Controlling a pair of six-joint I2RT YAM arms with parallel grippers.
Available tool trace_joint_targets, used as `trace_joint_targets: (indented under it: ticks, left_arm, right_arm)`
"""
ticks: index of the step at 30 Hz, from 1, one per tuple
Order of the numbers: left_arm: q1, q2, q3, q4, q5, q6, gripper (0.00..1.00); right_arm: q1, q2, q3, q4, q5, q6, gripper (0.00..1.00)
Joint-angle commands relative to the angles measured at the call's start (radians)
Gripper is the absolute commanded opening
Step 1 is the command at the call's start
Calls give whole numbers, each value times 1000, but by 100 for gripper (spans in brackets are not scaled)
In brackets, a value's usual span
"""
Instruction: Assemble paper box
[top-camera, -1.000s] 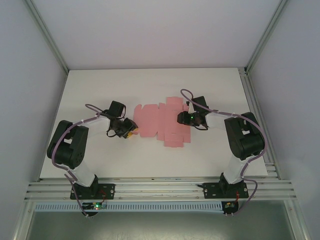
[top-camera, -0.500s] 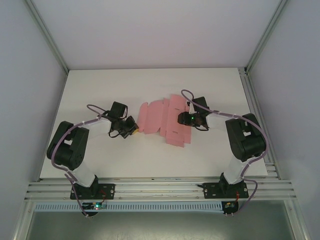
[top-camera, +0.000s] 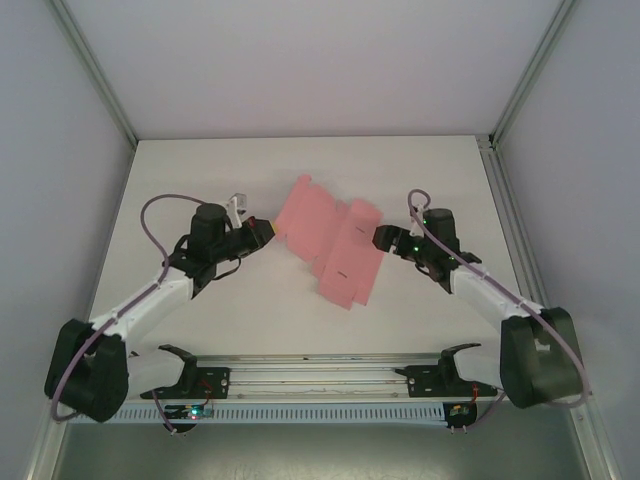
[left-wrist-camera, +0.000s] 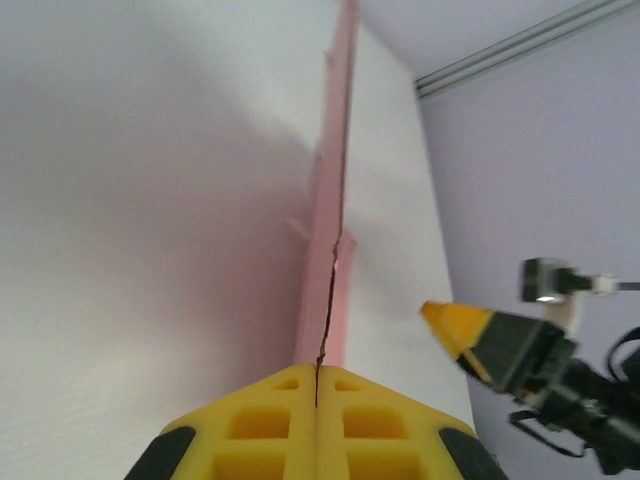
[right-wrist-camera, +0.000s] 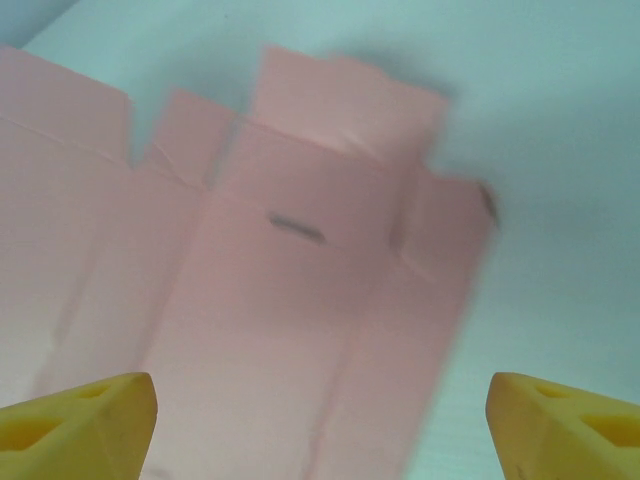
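A white table (top-camera: 300, 320) stands inside a pale-walled enclosure (top-camera: 300, 70). On it, the left gripper (top-camera: 266, 229) is clamped on the left edge of the paper box (top-camera: 330, 245), a flat pink die-cut sheet with flaps. The left wrist view shows its yellow fingers (left-wrist-camera: 250, 430) pressed together with the card edge-on between them. The right gripper (top-camera: 379, 236) sits at the sheet's right edge, its own fingers (right-wrist-camera: 85, 415) spread wide apart over the card. The sheet is held up over mid-table between the two grippers, turned askew.
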Motion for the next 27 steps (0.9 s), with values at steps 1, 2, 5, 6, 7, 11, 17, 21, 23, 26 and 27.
trace_joint_targets:
  ticks: [1,2,5,6,7,11,17,21,23,26,27]
  left_arm:
    - [-10,-65,-27,76,-25,52,0]
    - [-10,-75,-34,82,-15,51,0]
    - [-11,-97,-64,141,35,27,0]
    - [-14,-106,-68,160,51,21,0]
    - [-15,-115,-66,173,67,24,0]
    - [-27,-165,-28,193,75,52,0]
    - [-61,-181,37,79,-34,14,0]
    - [-66,-172,38,62,-74,-42,0]
    - [-66,-175,55,2,-108,-48,0]
    - [-68,-189,56,-50,-147,-51,0]
    - [-68,-192,50,-50,-149,-58,0]
  right_arm:
    - [-4,-45,-85,26,-67,92,86]
    - [-3,-60,-108,42,-74,114,85]
    - [-1,-70,-174,142,-122,165,84]
    - [-1,-65,-182,168,-145,175,84]
    - [0,-57,-187,198,-175,178,84]
    - [8,-28,-228,401,-318,257,84]
    - [53,-39,-321,513,-287,529,87]
    - [118,-42,-330,492,-245,589,89]
    - [146,-21,-329,514,-261,629,89]
    - [182,24,-311,560,-280,724,91]
    - [195,37,-314,579,-265,766,91]
